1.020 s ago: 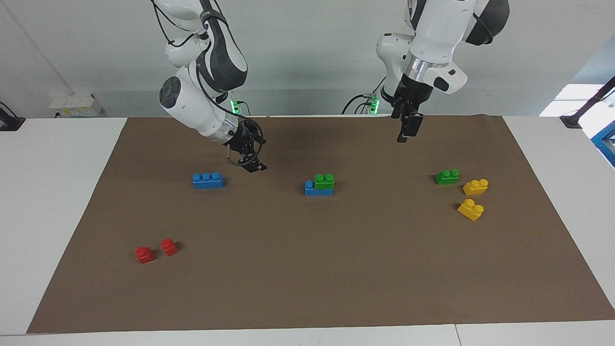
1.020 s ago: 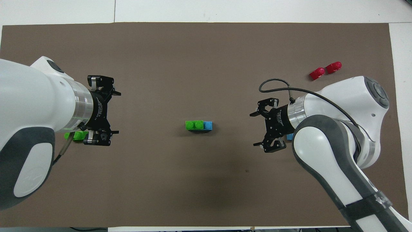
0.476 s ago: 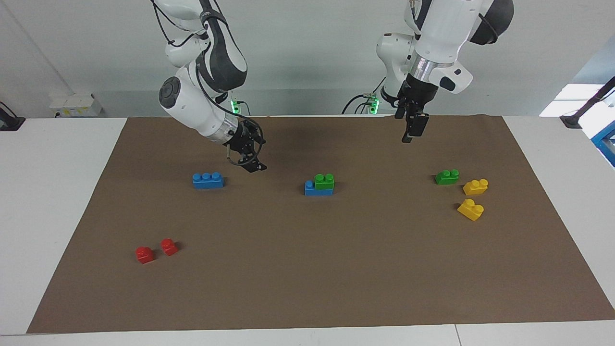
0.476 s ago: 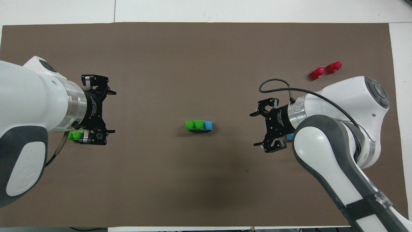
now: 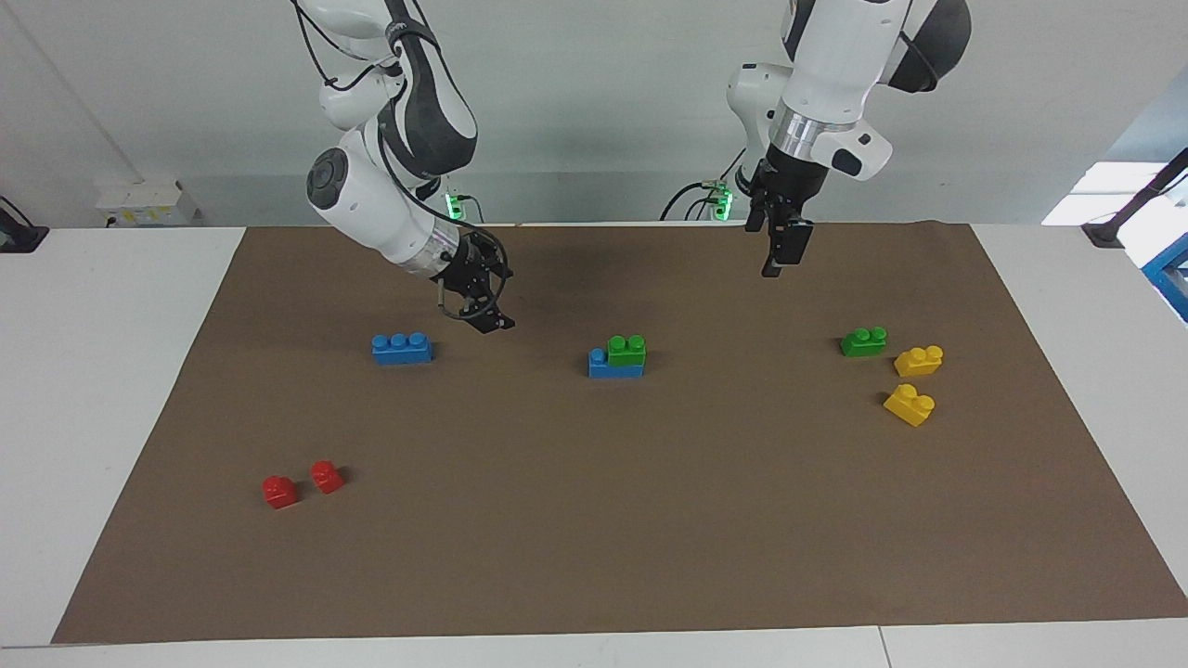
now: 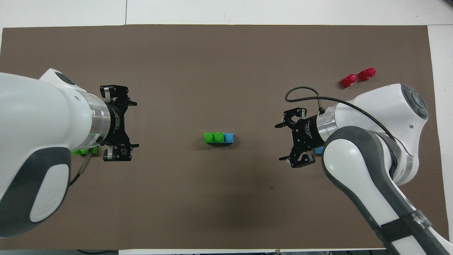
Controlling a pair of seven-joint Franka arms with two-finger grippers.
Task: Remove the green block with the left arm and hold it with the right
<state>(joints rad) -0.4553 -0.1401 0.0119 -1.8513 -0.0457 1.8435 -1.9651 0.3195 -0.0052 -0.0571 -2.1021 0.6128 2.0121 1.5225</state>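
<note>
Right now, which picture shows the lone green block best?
The facing view: the lone green block sits in full sight beside the yellow blocks. In the overhead view the left arm hides most of it, leaving only a green sliver.

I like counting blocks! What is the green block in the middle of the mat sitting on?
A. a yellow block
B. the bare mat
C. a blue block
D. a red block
C: the green block sits stacked on a blue block.

Overhead, left arm (image 6: 42, 141) hides most of loose green brick (image 6: 79, 152); right arm (image 6: 361, 156) hides blue brick (image 6: 318, 150).
</note>
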